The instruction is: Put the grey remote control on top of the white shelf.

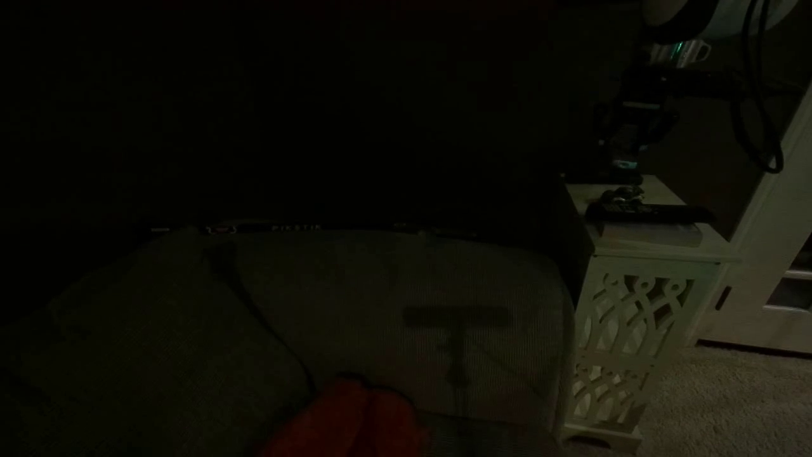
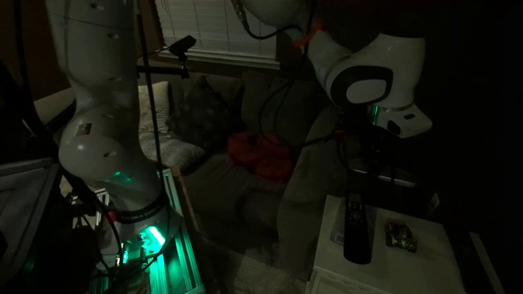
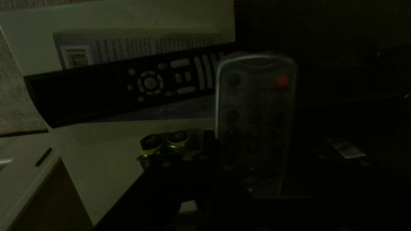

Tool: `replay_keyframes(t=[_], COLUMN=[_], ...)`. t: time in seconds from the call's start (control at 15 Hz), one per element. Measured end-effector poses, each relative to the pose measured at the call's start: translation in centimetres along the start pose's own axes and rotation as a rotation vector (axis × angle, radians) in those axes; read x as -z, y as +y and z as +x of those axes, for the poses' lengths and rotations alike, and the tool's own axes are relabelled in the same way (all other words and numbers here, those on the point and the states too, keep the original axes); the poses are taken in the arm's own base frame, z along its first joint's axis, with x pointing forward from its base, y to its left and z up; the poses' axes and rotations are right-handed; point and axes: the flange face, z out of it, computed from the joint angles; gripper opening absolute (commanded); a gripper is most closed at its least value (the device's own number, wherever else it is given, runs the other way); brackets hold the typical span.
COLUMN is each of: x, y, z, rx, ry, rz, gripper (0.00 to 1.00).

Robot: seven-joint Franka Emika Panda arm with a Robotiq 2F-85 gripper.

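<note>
Gloomy in here. White robot arm hangs above white boxy lattice-sided shelf. Jaws closed on slim pale-grey bar-shaped remote control; gap about half of full opening. Grey remote up in air, higher than shelf top, near its edge. On top: long black remote across flat printed packet, small greenish black-wheeled toy just beside.

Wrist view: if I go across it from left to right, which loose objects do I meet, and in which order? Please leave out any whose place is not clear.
Black remote control → small greenish toy → grey remote control → small pale rectangular thing, too dark to identify.
</note>
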Motion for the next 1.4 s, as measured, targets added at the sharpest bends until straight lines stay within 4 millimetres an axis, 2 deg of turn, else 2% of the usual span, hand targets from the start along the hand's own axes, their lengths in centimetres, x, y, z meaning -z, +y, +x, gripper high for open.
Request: replay_keyframes(t=[0.13, 0.27, 0.47, 0.6, 0.73, 0.8, 1.0, 1.07, 1.27, 1.4], x=[0.1, -0.8, -3.9, -6.4, -8.6, -9.4, -10.3, -10.2, -10.3, -10.2], y=[0.8, 2.7, 5.6, 7.6, 9.2, 9.9, 10.3, 10.1, 10.4, 11.9], z=[2.5, 6.1, 11.0, 13.2, 14.6, 15.2, 15.3, 15.3, 15.4, 15.7], rx=[0.079, 0.150, 0.174, 0.167, 0.153, 0.125, 0.119, 0.122, 0.133, 0.146], ry=[0.000, 0.022, 0.074, 0.123, 0.148, 0.161, 0.155, 0.157, 0.152, 0.133], rz=[0.035, 0.034, -0.020, -0.067, -0.108, -0.122, -0.131, -0.129, -0.145, -0.193], gripper=[0.29, 0.29, 0.29, 0.29, 0.29, 0.54, 0.54, 0.29, 0.29, 0.29])
